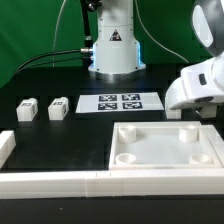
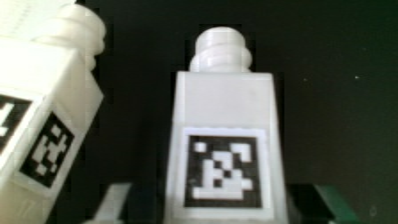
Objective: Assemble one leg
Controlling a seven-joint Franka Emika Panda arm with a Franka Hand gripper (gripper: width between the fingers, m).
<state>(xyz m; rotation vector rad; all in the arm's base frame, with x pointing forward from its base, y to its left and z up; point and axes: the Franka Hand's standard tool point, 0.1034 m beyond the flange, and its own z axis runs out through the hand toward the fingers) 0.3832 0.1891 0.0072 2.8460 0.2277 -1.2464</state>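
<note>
In the wrist view a white leg [image 2: 226, 110] lies lengthwise between my fingers, its black-and-white tag face up and its round peg pointing away. My gripper [image 2: 226, 212] is open, a finger [image 2: 118, 205] on each side of the leg with a dark gap on both sides. A second leg [image 2: 45, 95] lies close beside it. In the exterior view my hand [image 1: 196, 86] is low over the table at the right and partly hides these two legs. Two more legs [image 1: 27, 109] [image 1: 58, 107] lie at the left.
The large white tray-like part with round corner sockets [image 1: 166, 128] lies in front of my hand. The marker board [image 1: 120, 102] lies at the middle. A white wall [image 1: 60, 184] runs along the front, with a block [image 1: 5, 147] at the left. The robot base [image 1: 113, 45] stands behind.
</note>
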